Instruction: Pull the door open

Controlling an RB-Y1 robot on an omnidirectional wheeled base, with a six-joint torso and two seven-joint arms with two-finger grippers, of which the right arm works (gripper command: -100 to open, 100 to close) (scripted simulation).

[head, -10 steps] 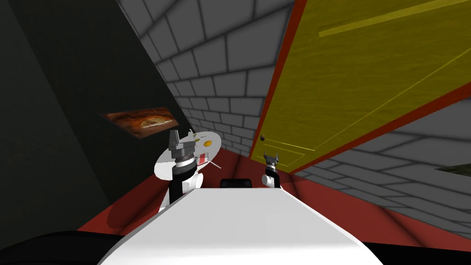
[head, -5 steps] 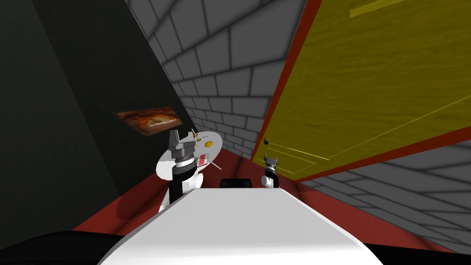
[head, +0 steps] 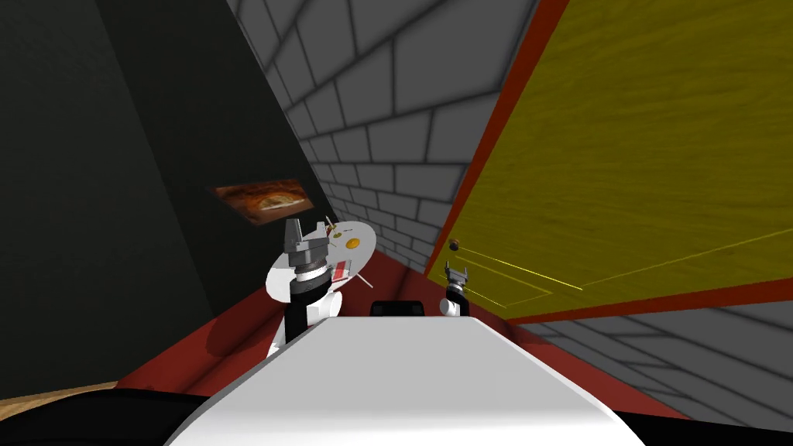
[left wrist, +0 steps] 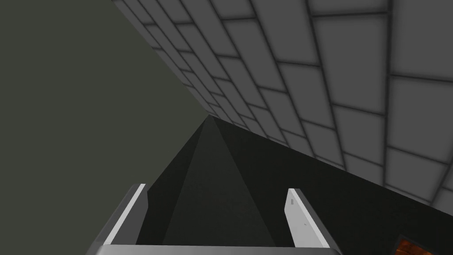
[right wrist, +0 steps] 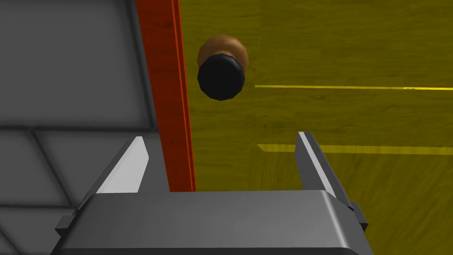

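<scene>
1. Door: yellow-olive, wood grain, filling the 1 to 3 o'clock part of the head view. Its slant there is the camera's roll. It looks flush in its red frame.
2. Knob: on the door's edge next to the frame, at the door's 8 o'clock corner in the head view. It has a dark round head on a brown base.
3. Knob axis: it sticks straight out of the door face. In the right wrist view the black end faces the gripper head-on.
4. Right gripper: at 6 o'clock of the knob, near but apart from it. Its fingers are spread and nothing is between them. The knob lies ahead of the fingertips, in line with the gap.
5. Thin yellow panel lines run across the door face past the right-hand finger.
6. Left gripper: raised at 9 o'clock of the right one, fingers apart and holding nothing.
7. Round white table: behind the left arm, with an orange disc and small items on it.
8. Grey block wall: at 12 o'clock, meeting the frame.
9. Dark wall: at 9 to 11 o'clock, with an orange-brown picture.
10. Red floor, with a wood-coloured patch at 8 o'clock.
</scene>
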